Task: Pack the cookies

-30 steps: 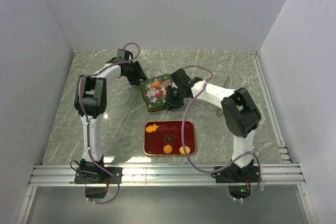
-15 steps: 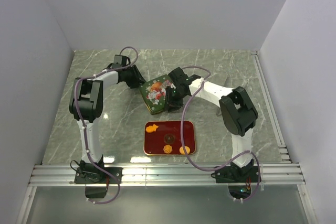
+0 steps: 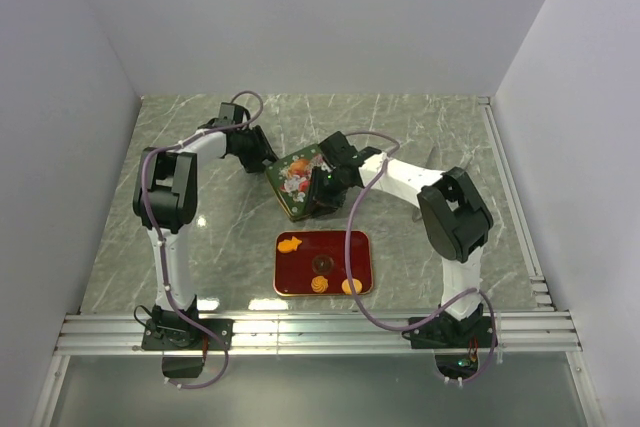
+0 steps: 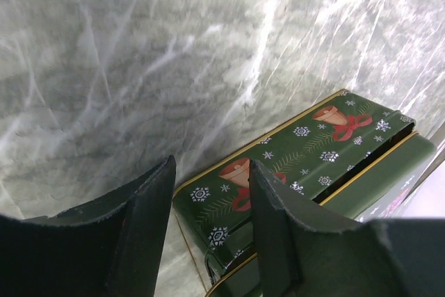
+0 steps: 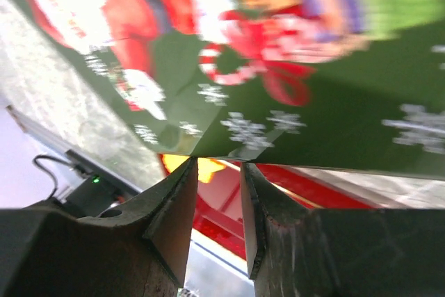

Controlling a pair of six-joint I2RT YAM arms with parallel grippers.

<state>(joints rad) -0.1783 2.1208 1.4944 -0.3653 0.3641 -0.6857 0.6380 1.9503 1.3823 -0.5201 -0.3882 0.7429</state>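
Black fingers of my right gripper (image 5: 217,165) are drawn close together, with only a narrow slit between them, and their tips are at the rim of the green tin lid (image 5: 313,123). The printed face of the lid, with red figures, white snowflakes and a candy cane, fills the wrist view above my fingertips. From above, the lid is tilted, with its near edge at my right gripper and its far corner toward my left one. My left gripper (image 4: 212,172) is about half open. Its two dark fingers (image 4: 149,227) stand apart, and the lid's side wall, green with red-ribboned bells and a gold edge, runs away from the gap between them. A corner of the lid reaches in between the fingers low in that view, but I cannot tell whether either pad touches it. Under and around the lid lies the grey-veined marble counter (image 4: 139,67). Nearer my bases, apart from the lid, a red tray (image 3: 360,247) with a gold rim lies flat on the counter, and the cookies (image 3: 321,264) are inside it. An orange fish (image 3: 289,243) lies in the far left corner and a brown disc sits near the middle. A swirled disc (image 3: 318,285) and an orange disc (image 3: 351,286) lie side by side along the near edge. Through the slit of my right gripper a patch of orange and a band of the tray's red show below the lid's rim.
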